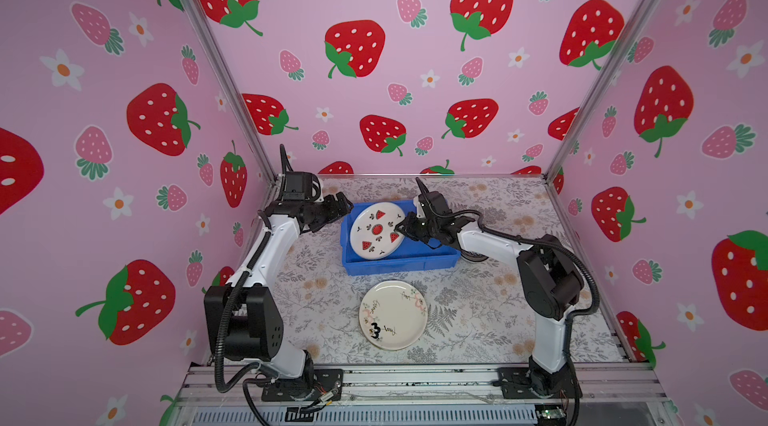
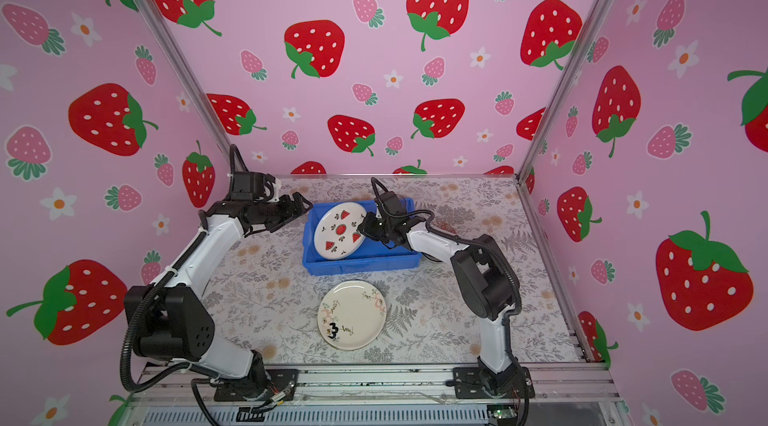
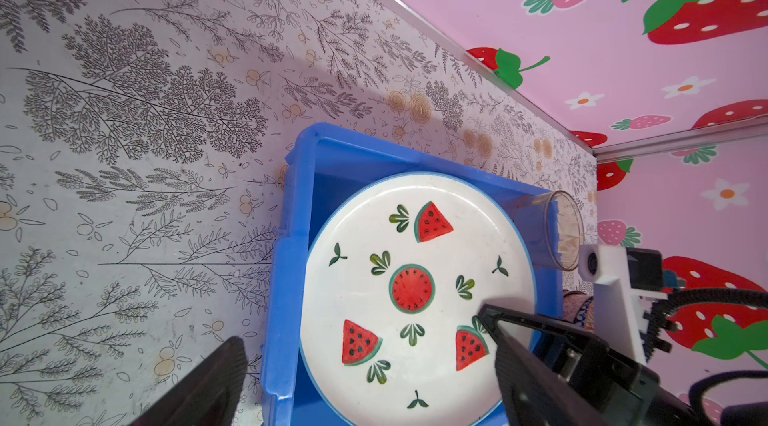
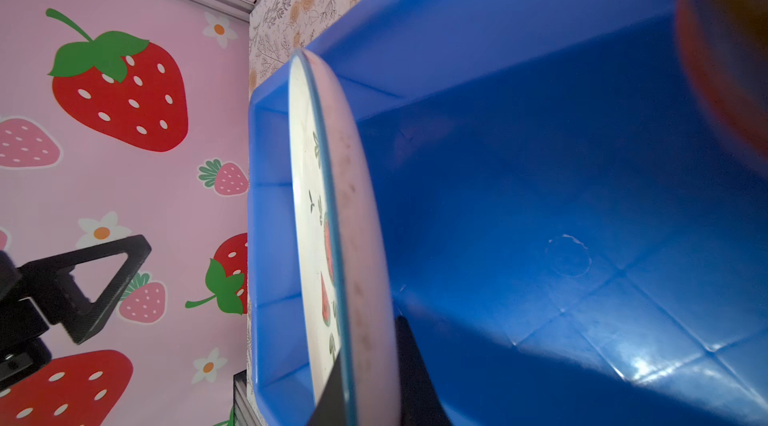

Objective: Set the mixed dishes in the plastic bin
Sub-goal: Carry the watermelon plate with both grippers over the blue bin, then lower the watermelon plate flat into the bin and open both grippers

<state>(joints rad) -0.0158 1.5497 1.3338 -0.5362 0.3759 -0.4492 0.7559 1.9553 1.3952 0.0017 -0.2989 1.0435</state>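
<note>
**Top views.** Your right gripper (image 1: 400,229) is pinching the rim of the round white plate with red watermelon slices (image 1: 377,231). The plate hangs tilted inside the bright blue rectangular plastic bin (image 1: 399,267). The bin sits at the middle of the floral-papered table (image 1: 478,295), toward its back edge. Your left gripper (image 1: 341,204) stands spread and empty just beside the bin's left wall. The cream round plate with pink and black drawings lies flat near the table's front edge, well apart from the bin.

**Left wrist view.** A clear glass tumbler (image 3: 557,233) stands upright at the bin's far rim. You cannot tell whether it is inside.

**Right wrist view.** The plate (image 4: 328,237) shows edge-on, its rim between the fingers and its held side raised off the bin floor (image 4: 582,237).

**Judgement.** The step in hand is setting this plate down. Your next move calls for lowering the held edge until the plate lies flat, then parting the fingers and drawing back without dragging it.
</note>
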